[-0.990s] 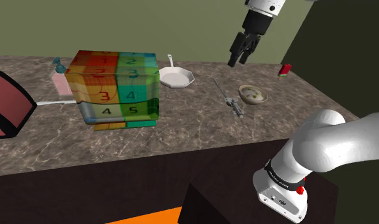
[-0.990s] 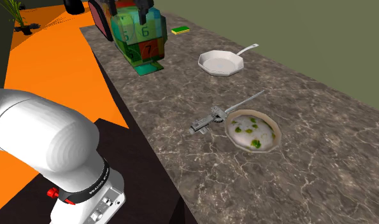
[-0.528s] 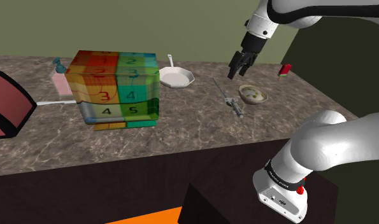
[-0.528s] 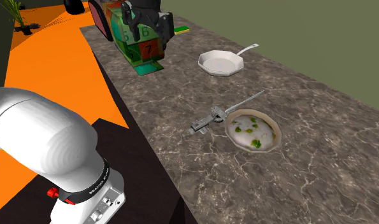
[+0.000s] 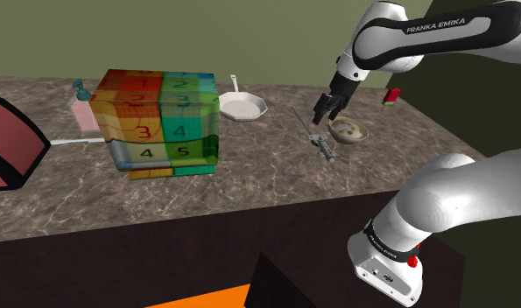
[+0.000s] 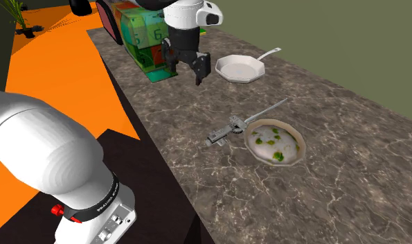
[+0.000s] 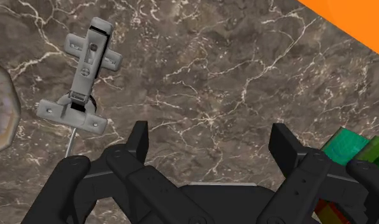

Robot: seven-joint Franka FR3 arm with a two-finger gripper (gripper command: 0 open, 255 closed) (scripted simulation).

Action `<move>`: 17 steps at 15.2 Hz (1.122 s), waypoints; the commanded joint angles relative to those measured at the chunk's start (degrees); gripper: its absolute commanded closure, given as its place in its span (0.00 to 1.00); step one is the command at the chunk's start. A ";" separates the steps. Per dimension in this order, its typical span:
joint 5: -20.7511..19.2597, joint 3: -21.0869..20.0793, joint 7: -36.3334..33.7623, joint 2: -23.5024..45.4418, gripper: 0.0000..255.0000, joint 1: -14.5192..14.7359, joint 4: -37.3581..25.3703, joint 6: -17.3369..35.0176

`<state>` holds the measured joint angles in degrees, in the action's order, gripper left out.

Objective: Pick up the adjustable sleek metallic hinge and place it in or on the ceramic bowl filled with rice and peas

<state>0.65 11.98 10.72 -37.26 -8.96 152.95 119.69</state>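
The all-black pincer hangs released above the dark marbled stone bench, its fingers spread and grasping nothing. The grey metal hinge lies flat on the bench, just beside the tan-rimmed bowl of white rice and green peas. A white octagonal pan and a multicoloured numbered cube stand well apart from both.
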 commanded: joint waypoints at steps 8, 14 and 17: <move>-0.93 8.27 6.04 13.83 0.00 -3.46 3.96 18.47; 4.77 14.77 13.42 26.18 0.00 -2.39 3.10 29.83; 7.85 15.38 15.60 29.12 0.00 -0.98 3.27 32.61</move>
<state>7.45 27.09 25.53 -9.17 -10.37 156.19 151.29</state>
